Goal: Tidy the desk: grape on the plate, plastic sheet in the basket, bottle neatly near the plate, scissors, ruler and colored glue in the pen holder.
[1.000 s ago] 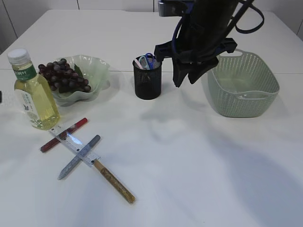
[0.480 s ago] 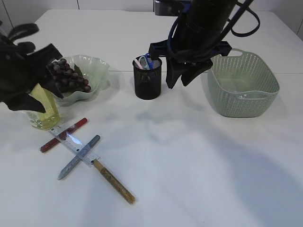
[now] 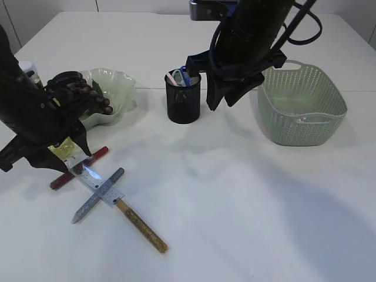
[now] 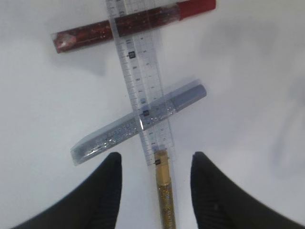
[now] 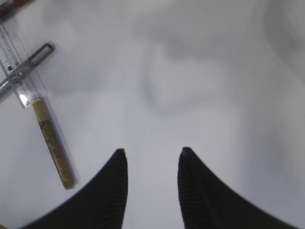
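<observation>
Pincer work first: our left pincer [image 4: 153,183] hangs with its jaws apart and nothing between them, low in the left wrist view, directly over the gold glue stick [image 4: 164,191] and the end of the clear ruler [image 4: 140,90]. That ruler lies across the silver glue stick [image 4: 138,124] and the red glue stick [image 4: 133,26], so we judge the step in hand to be collecting ruler and glue for the pen holder [image 3: 183,100]. Next we need to descend squarely and close on one piece without dragging the stack.

Our right pincer [image 5: 151,183] is likewise parted and empty, raised beside the pen holder at upper centre of the exterior view.

Grapes [image 3: 88,97] sit on the plate [image 3: 117,88] at upper left; the basket [image 3: 302,106] is at right. Centre and lower right of the tabletop [image 3: 247,205] give open room.
</observation>
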